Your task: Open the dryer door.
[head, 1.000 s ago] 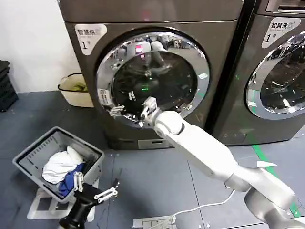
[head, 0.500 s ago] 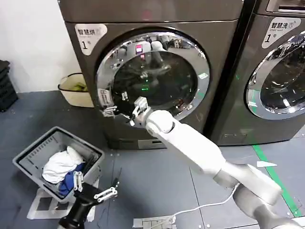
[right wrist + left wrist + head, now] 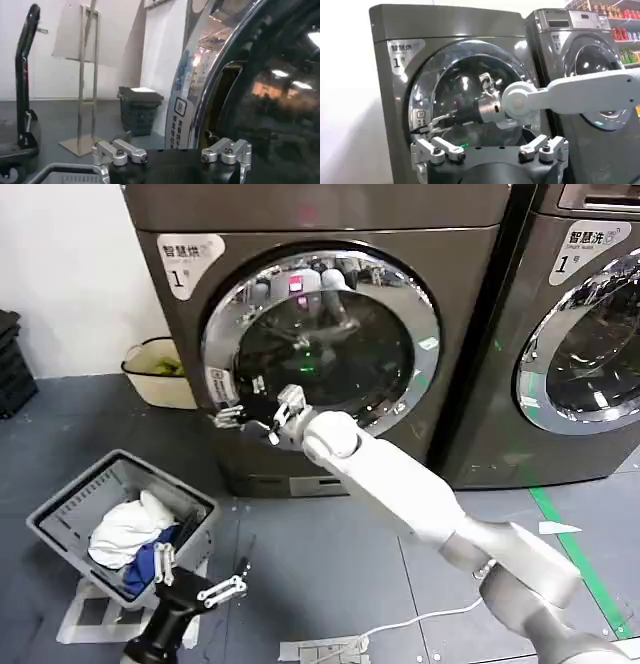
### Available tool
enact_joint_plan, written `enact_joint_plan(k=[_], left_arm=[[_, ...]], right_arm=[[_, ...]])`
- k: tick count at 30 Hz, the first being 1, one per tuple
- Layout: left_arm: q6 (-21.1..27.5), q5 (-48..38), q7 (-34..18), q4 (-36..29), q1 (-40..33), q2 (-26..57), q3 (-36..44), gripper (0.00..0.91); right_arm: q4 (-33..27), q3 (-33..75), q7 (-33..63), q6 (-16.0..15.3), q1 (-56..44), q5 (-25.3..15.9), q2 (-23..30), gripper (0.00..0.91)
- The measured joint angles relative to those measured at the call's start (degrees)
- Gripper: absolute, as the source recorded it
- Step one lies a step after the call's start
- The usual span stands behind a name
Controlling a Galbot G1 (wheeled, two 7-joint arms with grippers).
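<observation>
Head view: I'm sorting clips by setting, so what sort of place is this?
Probably a laundry room or laundromat: two numbered front-loaders side by side, the dryer and a second machine, and a basket of clothes on the floor.

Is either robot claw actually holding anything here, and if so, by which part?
Nothing is held. The right claw is open at the left rim of the dryer door, where its handle recess sits. The left claw hangs open and empty, low beside the laundry basket.

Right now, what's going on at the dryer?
The right gripper is open at the left edge of the dryer door, by the chrome ring. The door looks shut or barely cracked. The left gripper hangs open low down beside the laundry basket.
</observation>
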Motion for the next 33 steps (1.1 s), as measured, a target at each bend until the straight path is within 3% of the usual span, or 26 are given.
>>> enact_joint_plan(k=[15,33], left_arm=[[0.6,-1.7,0.0,1.4,-1.0,0.4,-1.6,0.907],[9.6,-14.2,2.4,5.8,-8.0,5.1,-9.6,0.907]], right_arm=[[5.0,-2.2,-6.1,-0.3,0.0,5.0,-4.3,0.907],[13.9,-4.1,-14.2,-0.5,0.1,9.7,-12.3,0.907]])
